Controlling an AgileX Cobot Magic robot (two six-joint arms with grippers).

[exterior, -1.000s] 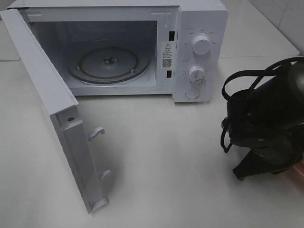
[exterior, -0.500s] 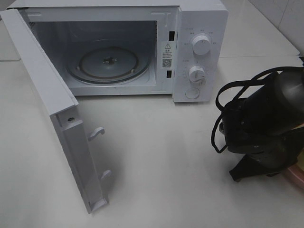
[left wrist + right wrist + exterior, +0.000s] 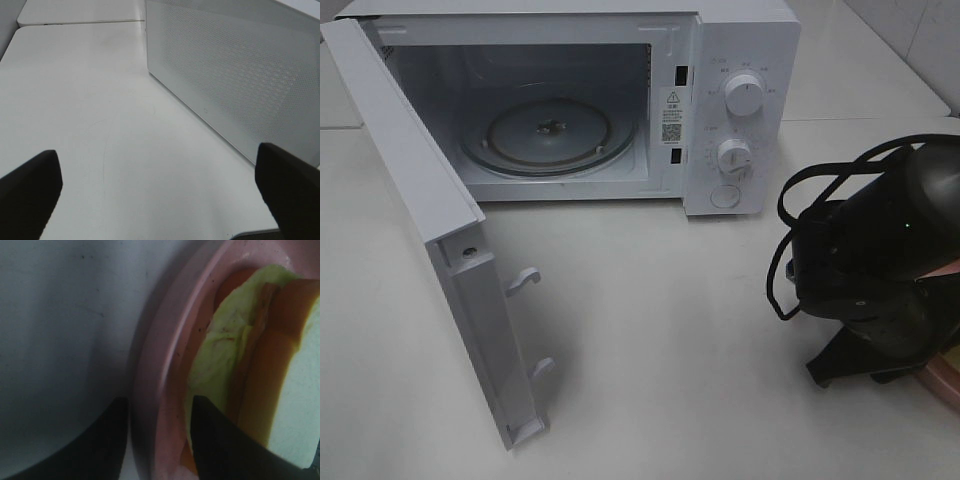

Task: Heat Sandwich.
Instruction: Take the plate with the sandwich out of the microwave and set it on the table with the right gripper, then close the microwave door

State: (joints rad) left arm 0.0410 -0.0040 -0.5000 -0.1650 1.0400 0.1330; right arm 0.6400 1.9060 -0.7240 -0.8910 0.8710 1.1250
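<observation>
The sandwich (image 3: 270, 365), white bread with orange crust and pale green filling, lies on a round pink plate (image 3: 160, 365). My right gripper (image 3: 160, 440) is open, with one dark finger (image 3: 110, 445) outside the plate's rim and the other (image 3: 220, 450) inside it, beside the sandwich. In the exterior high view the bulky black right arm (image 3: 880, 260) covers that gripper and the sandwich, and only a sliver of the plate (image 3: 945, 382) shows at the right edge. My left gripper (image 3: 160, 200) is open above bare table, holding nothing.
A white microwave (image 3: 740, 110) stands at the back, its door (image 3: 430, 220) swung wide open toward the front left. Its glass turntable (image 3: 548, 135) carries nothing. The door's perforated panel (image 3: 240, 85) stands close beside the left gripper.
The right arm has shifted slightly toward the left over the plate. Its black cable loop has moved with it. The left gripper and the microwave have not moved.
</observation>
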